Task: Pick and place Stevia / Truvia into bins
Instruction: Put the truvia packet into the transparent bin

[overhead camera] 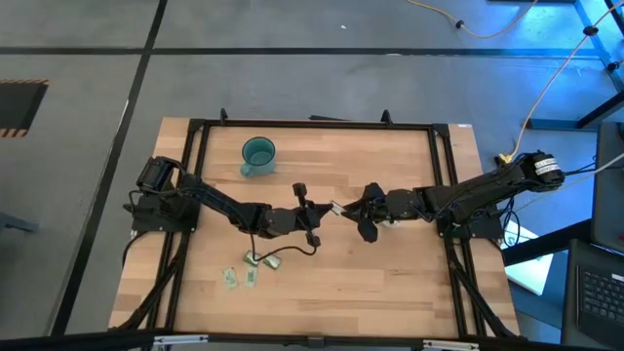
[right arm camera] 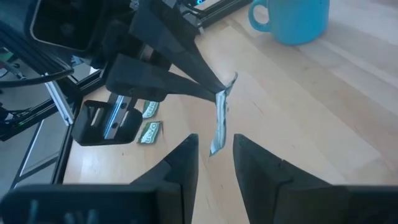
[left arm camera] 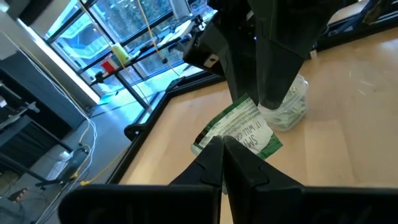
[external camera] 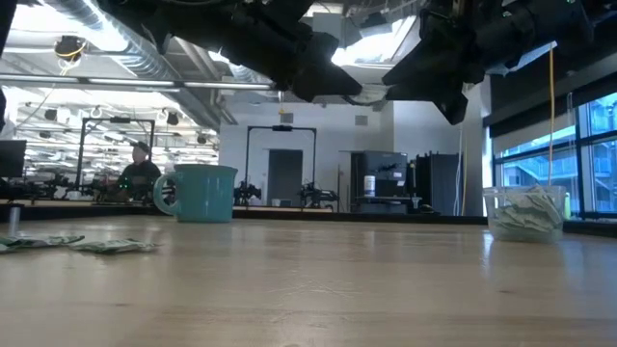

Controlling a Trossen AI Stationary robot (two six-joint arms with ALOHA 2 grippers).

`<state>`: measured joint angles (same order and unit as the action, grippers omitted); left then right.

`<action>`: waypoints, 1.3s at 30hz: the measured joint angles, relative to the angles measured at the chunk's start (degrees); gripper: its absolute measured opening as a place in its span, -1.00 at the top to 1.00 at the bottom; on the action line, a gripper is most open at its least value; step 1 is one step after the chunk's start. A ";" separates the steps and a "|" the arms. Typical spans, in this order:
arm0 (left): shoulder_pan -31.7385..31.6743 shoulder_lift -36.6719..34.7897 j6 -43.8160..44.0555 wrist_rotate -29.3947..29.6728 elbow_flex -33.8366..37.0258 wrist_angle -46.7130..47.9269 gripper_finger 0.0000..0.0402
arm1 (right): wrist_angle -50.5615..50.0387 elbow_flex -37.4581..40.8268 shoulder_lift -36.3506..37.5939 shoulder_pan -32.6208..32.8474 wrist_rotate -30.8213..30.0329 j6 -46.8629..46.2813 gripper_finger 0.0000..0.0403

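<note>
A green-and-white Stevia sachet (left arm camera: 241,127) hangs above mid-table, with my left gripper (left arm camera: 222,148) shut on it. My right gripper (right arm camera: 214,152) faces it from the table's right, open. The sachet's lower end (right arm camera: 216,147) hangs between the right fingertips with a gap showing on each side. The teal cup (overhead camera: 258,156) stands upright at the far left. The clear cup (external camera: 525,214), with sachets inside, stands under the right arm. More sachets (overhead camera: 250,278) lie flat near the front left. My left gripper pinches the sachet's upper end (right arm camera: 225,93) between its two fingertips. The fingers come nearly level from the table's left. The sachet hangs down from them, clear of the table, edge-on to the right wrist view.
Black frame rails (overhead camera: 195,132) run around the wooden table. Loose sachets (external camera: 116,246) lie on the near left part. A person sits at a desk in the room beyond the table's far edge.
</note>
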<state>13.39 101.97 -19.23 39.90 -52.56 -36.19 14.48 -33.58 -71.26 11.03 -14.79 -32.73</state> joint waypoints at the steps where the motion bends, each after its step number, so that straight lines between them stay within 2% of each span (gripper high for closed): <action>1: 0.00 0.00 0.01 -0.01 0.00 -0.02 0.99 | 0.12 0.00 0.00 0.00 0.00 0.00 0.48; 12: 0.00 0.00 0.01 -0.44 0.00 -0.08 0.96 | 0.50 0.00 0.02 0.00 -0.11 1.57 0.51; 16: 0.00 0.00 0.01 -0.48 0.00 -0.08 0.96 | 0.39 0.00 0.02 0.00 -0.12 1.92 0.64; 22: 0.00 0.00 0.01 -0.49 0.00 -0.08 0.96 | 0.37 0.00 0.02 0.00 -0.13 4.89 0.94; 26: 0.00 0.00 -0.47 -0.50 0.00 -0.08 0.95 | 0.35 0.00 0.02 0.00 -0.15 6.08 0.96; 31: 0.61 0.00 -2.42 -0.90 0.00 0.07 0.79 | -0.78 0.00 0.02 0.02 -0.15 6.21 0.98; 35: 1.61 0.00 -1.00 3.28 0.00 0.77 0.62 | -4.57 -0.01 1.59 -0.01 -0.15 6.09 0.98; 39: 2.72 0.00 -0.40 6.19 0.00 4.45 0.52 | -12.76 -0.02 6.02 -0.04 -0.17 4.48 0.99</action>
<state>16.11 101.97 -19.62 46.09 -52.56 -31.74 1.72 -33.61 -65.24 10.98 -14.96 -28.25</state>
